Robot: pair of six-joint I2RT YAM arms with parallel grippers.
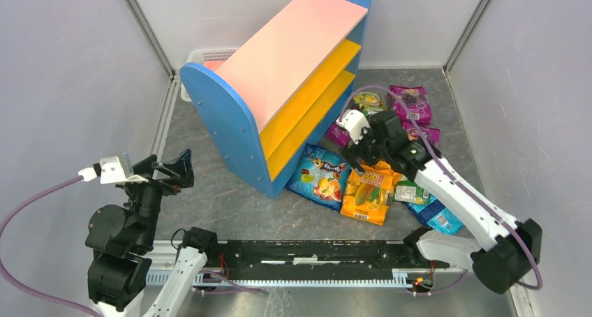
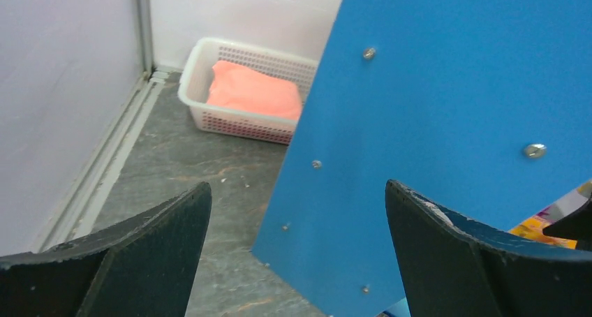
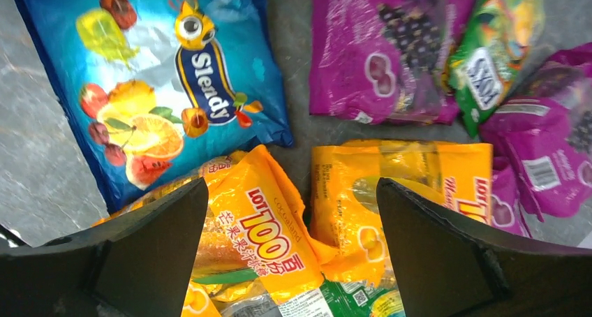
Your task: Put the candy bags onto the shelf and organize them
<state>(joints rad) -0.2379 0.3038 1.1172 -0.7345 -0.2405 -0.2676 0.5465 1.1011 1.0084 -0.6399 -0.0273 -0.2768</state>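
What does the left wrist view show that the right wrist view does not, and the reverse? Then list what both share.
Only left wrist: a white slatted plastic basket holding an orange-pink bundle, and the shelf's flat blue side panel. Only right wrist: a glossy blue Slendy candy bag, purple bags and a green bag. Both: grey tabletop, orange packets (a sliver in the left wrist view), and open black fingers, of the left gripper or right gripper.
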